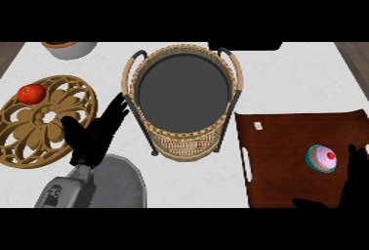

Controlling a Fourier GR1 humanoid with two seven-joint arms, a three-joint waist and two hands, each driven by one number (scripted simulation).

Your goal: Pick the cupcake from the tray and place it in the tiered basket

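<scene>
Your right hand (357, 178) hangs over the near right part of the brown tray (281, 141), thumb and fingers spread apart, holding nothing. The cupcake (322, 158) stands upright on the tray between thumb and fingers, not yet touched. Come down around its wrapper rather than the frosting, and close evenly so it does not tip. Your left hand (93, 134) rests open beside the tiered basket (184, 144); leave it there. Farther off, the basket's dark top tier looks like the target, so lift well clear of its rim and handles.
</scene>
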